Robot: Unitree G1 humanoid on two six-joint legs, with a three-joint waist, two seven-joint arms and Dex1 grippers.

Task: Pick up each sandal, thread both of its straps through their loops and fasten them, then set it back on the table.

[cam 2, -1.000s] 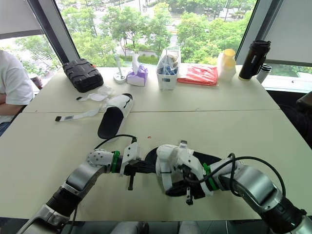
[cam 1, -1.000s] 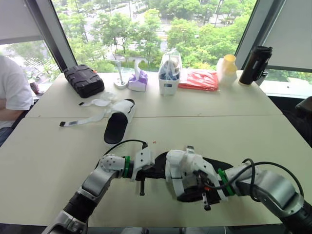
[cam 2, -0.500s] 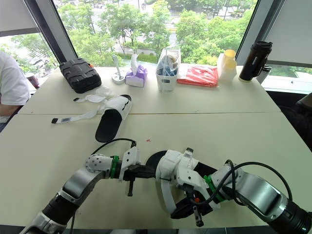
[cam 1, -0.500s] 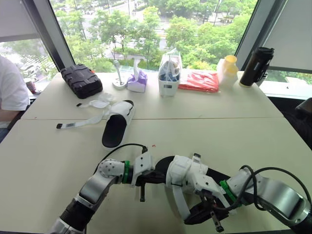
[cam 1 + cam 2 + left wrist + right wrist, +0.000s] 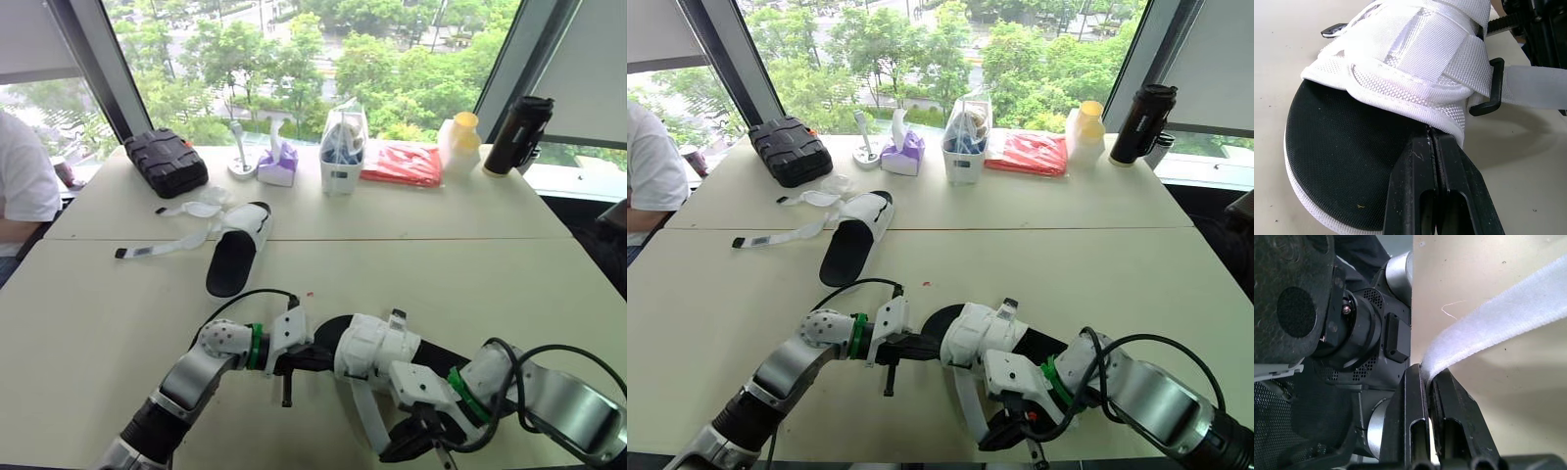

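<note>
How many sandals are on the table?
2. The near sandal is in front of the robot; the far sandal lies farther back on the left, near the black case.

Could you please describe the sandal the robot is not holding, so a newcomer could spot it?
On the long beige table, look far left, in front of the black ribbed case. There lies a white sandal with a black footbed; unlike the matching sandal near the front edge, its straps trail loose across the tabletop.
</note>
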